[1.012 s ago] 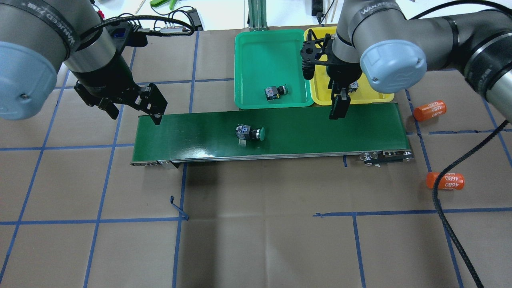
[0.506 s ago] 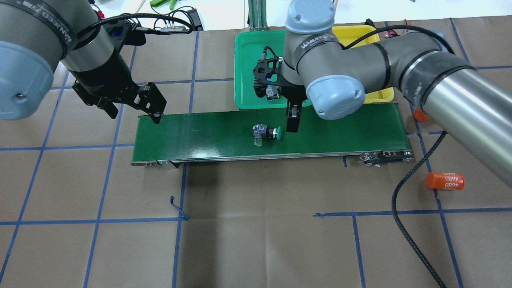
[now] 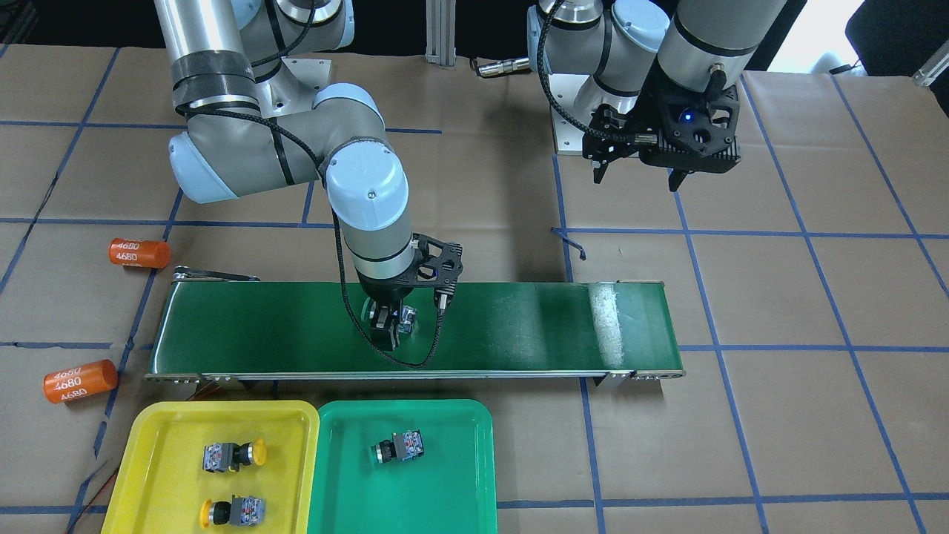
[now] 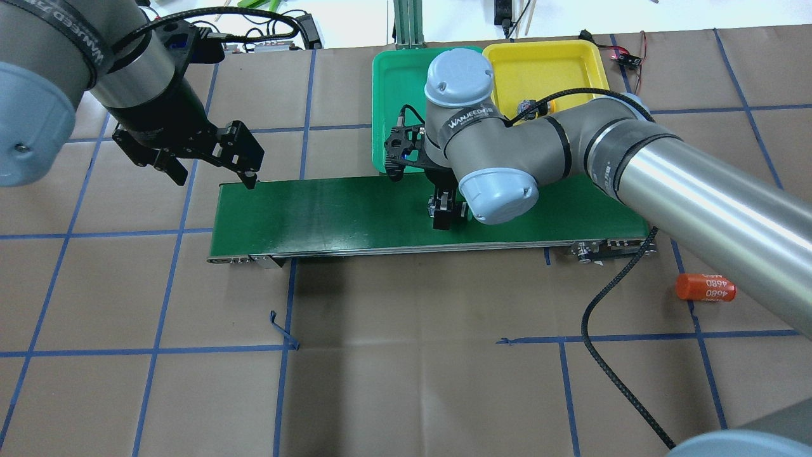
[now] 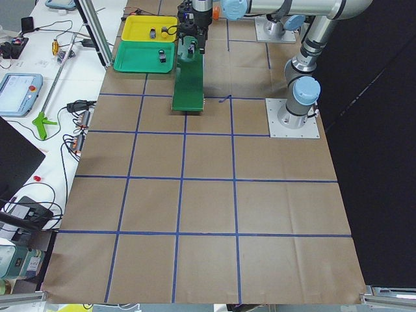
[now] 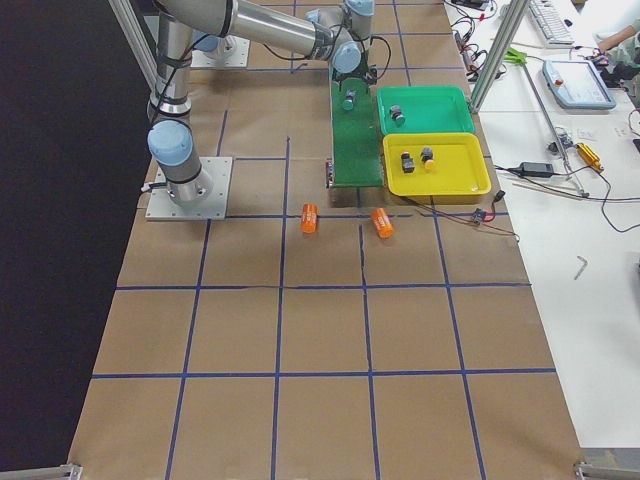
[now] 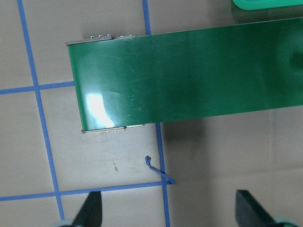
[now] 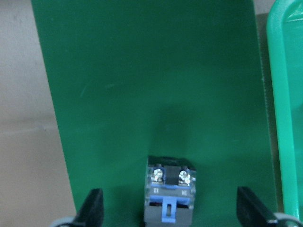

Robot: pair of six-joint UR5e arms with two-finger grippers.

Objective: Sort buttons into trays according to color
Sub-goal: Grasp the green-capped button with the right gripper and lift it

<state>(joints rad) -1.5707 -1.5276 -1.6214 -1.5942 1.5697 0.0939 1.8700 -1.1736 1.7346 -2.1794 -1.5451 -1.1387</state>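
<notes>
Now the right claw [image 4: 444, 214] is low over the belt [image 3: 519, 326], near its middle. Its fingers [image 8: 94, 210] are spread wide and straddle a button [image 8: 168, 189] that lies on the belt. The wrist view shows a gap on each side, so neither finger touches it. Only the button's grey-blue contact block shows there; its cap is hidden.

The left claw [image 3: 636, 176] hangs above the desk [image 3: 778, 297] by the belt's other end, also spread open and holding nothing.

Beside the belt, on the side away from the robot, the two trays touch. The green tray [image 3: 445, 482] holds one button [image 3: 399, 446] lying on its side. The yellow tray [image 3: 170, 430] holds two yellow-capped buttons [image 3: 233, 455] [image 3: 233, 510], a little apart from each other.

Two orange cylinders [image 3: 139, 253] [image 3: 79, 381] lie on the desk past the belt end nearest the yellow tray.
</notes>
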